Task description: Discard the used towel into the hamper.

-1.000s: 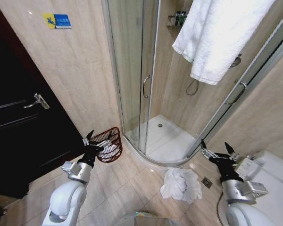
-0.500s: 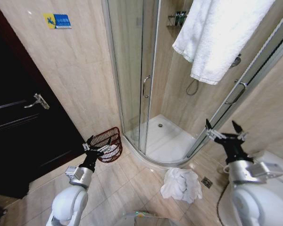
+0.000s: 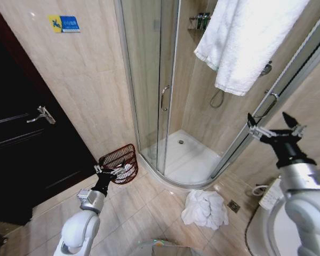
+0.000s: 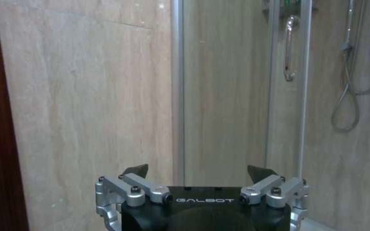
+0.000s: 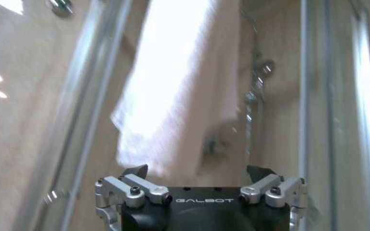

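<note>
- The right gripper is raised at the right of the head view, fingers spread wide and holding nothing, pointing toward the shower's glass frame.
- A white towel hangs over the enclosure at the upper right.
- The left gripper sits low at the lower left, also spread wide, just in front of the hamper.
- A crumpled towel lies on the floor tiles, lower centre.

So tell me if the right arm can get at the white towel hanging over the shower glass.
Probably yes: the right gripper is raised, open, facing the hanging white towel, with nothing between them.
</note>
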`<state>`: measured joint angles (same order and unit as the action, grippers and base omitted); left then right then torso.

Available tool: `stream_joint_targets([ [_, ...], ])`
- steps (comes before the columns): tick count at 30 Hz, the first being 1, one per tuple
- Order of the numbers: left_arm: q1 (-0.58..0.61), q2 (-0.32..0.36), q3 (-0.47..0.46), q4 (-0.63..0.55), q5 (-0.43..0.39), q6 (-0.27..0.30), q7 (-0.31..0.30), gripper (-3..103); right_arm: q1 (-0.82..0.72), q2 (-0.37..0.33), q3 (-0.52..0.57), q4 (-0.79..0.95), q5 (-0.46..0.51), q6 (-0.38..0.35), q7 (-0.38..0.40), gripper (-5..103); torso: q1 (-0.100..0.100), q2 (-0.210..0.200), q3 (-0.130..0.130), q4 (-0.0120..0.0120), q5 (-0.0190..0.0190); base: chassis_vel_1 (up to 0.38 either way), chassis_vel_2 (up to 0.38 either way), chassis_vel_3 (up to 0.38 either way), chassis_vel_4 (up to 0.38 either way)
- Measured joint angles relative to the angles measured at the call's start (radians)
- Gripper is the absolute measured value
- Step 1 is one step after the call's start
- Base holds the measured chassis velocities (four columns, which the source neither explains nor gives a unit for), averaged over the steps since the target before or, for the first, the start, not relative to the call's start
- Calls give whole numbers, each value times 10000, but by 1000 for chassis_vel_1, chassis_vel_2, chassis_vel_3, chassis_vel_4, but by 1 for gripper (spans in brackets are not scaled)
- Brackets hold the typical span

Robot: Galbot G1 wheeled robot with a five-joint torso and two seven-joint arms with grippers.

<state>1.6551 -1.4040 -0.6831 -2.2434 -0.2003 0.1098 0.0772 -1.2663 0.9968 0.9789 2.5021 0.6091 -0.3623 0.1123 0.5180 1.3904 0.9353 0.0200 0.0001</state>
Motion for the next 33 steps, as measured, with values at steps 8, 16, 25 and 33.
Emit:
stream_joint_targets([
  [8,14,-58,-13,168,95,-1,-10,100,1446,-864,-147,-106,622,50,-301,100,0,0,-1,-4,-2,0,0,0,0],
  [16,-1,-103,10,435,227,-65,-10,100,3411,-2009,-513,-1334,1109,368,-475,100,0,1,0,-3,1,0,0,0,0],
  [25,-31,-163,80,567,319,-150,-1,100,7498,-3280,-2189,-3736,1586,172,-936,100,1,0,1,-1,3,0,0,0,0],
  [33,30,-229,142,473,378,-249,32,100,10708,-4089,-4304,-4551,2365,-57,-1021,100,-1,1,-1,-4,-1,0,0,0,0],
])
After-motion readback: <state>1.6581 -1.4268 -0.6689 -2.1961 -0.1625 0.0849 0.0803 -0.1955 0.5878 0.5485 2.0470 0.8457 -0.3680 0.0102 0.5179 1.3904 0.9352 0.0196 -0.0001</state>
